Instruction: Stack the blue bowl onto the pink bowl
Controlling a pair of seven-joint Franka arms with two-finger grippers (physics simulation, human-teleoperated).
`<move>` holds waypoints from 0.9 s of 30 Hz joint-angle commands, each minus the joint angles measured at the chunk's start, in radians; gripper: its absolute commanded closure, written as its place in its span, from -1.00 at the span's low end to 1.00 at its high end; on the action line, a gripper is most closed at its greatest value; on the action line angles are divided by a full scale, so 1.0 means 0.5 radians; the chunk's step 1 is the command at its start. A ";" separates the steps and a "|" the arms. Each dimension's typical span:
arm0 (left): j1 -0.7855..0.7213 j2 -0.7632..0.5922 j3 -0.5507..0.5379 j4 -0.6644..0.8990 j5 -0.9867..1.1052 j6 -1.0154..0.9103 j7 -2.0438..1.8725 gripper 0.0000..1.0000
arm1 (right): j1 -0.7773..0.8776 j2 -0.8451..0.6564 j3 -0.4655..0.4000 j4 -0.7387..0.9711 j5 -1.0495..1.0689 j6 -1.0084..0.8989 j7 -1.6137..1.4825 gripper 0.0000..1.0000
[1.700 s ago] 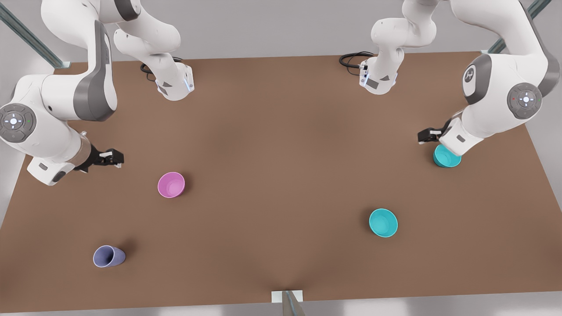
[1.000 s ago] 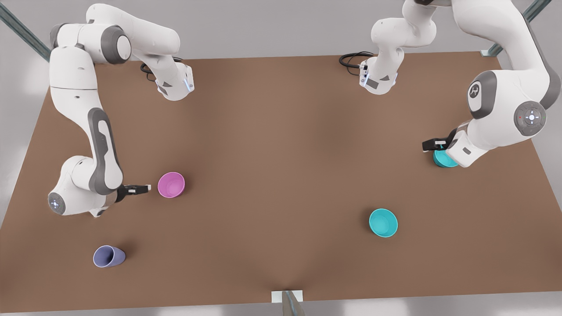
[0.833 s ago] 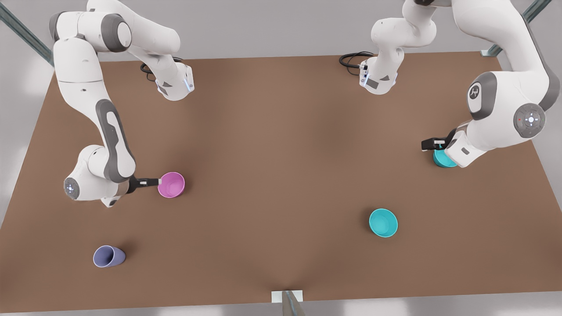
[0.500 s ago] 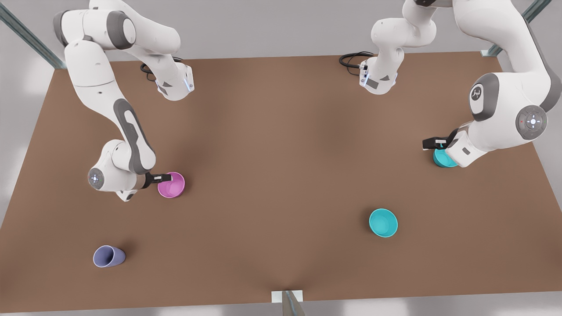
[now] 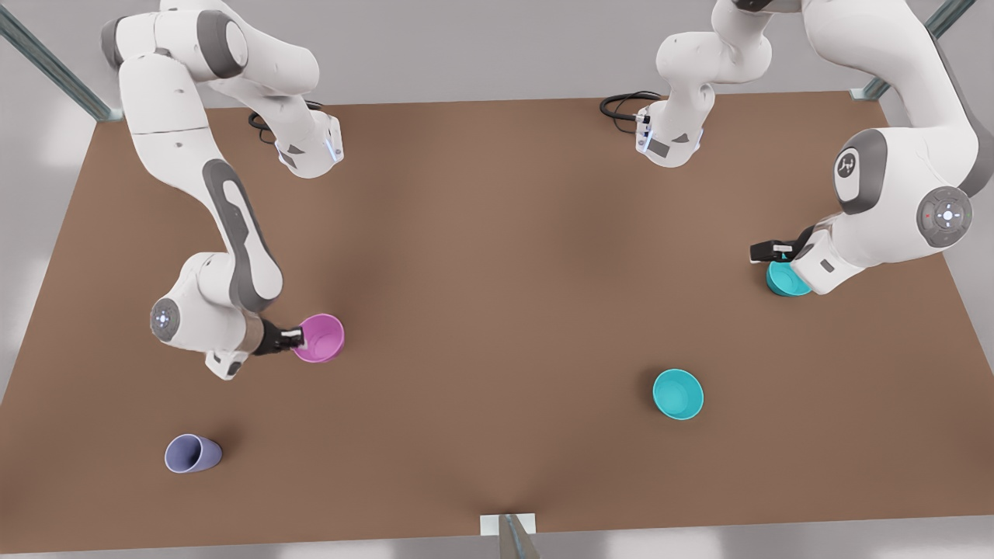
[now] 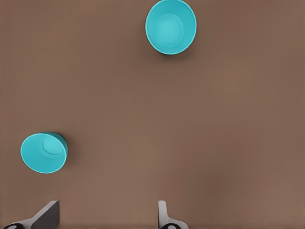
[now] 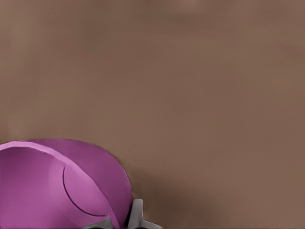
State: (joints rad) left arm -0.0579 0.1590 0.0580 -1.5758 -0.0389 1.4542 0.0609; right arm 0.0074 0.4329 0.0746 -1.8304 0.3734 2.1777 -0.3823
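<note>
The pink bowl (image 5: 322,338) sits toward the front view's left, and my right gripper (image 5: 293,336) is shut on its near rim. In the right wrist view the pink bowl (image 7: 57,191) has its wall pinched between the right gripper (image 7: 125,220) fingers. At the front view's far right, the blue bowl (image 5: 786,281) rests on the table, partly under the left arm's wrist. My left gripper (image 5: 767,251) hovers just above and beside it, open and holding nothing. The left wrist view has the blue bowl (image 6: 44,152) off to one side of the wide-open left gripper (image 6: 106,217).
A second teal vessel (image 5: 678,394) stands alone nearer the front edge, and it appears farther off in the left wrist view (image 6: 170,26). A lavender cup (image 5: 192,453) lies at the front left. The brown table (image 5: 497,256) has wide bare room in the middle.
My right arm swung in from the front view's left, closed on the pink bowl's rim and shifted the bowl slightly right and forward. The left arm barely moved over the blue bowl.
</note>
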 commanded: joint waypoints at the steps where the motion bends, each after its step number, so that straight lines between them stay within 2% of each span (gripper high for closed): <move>1: -0.001 -0.002 0.001 0.001 0.001 -0.003 0.047 -1.00 | 0.181 0.042 0.010 0.255 0.060 -0.297 0.362 0.57; 5: -0.001 -0.002 0.001 0.001 0.001 0.000 0.047 -1.00 | 0.672 0.392 -0.005 0.862 0.072 -0.266 1.175 0.57; 7: -0.001 0.007 0.001 0.001 0.001 0.000 0.047 -1.00 | 0.905 0.625 -0.008 1.111 0.079 -0.100 1.595 0.57; 10: -0.001 0.010 0.004 0.001 0.001 0.000 0.047 -1.00 | 1.114 0.892 -0.023 1.360 0.069 0.102 1.915 0.57; 15: -0.001 0.013 0.004 0.001 0.001 0.003 0.047 -1.00 | 1.298 1.098 -0.146 1.464 0.063 0.185 2.007 0.57; 22: -0.001 0.013 0.004 0.001 0.001 0.006 0.047 -1.00 | 1.295 1.227 -0.177 1.516 0.060 0.228 1.983 0.57; 23: -0.001 0.013 0.004 0.001 0.001 0.006 0.047 -1.00 | 1.295 1.251 -0.177 1.547 0.060 0.234 1.980 0.25; 24: -0.001 0.013 0.004 0.001 0.001 0.006 0.047 -1.00 | 1.295 1.251 -0.177 1.550 0.060 0.237 1.983 -0.71; 25: -0.001 0.013 0.004 0.001 0.001 0.006 0.047 -1.00 | 1.295 1.254 -0.177 1.550 0.057 0.237 1.983 -1.00; 27: -0.001 0.013 0.004 0.001 0.001 0.006 0.047 -1.00 | 1.295 1.245 -0.177 1.553 0.063 0.234 1.983 -1.00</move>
State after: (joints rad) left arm -0.0583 0.1667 0.0598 -1.5758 -0.0389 1.4568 0.0792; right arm 0.6550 1.0564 -0.0129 -1.0554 0.4044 2.2819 0.3327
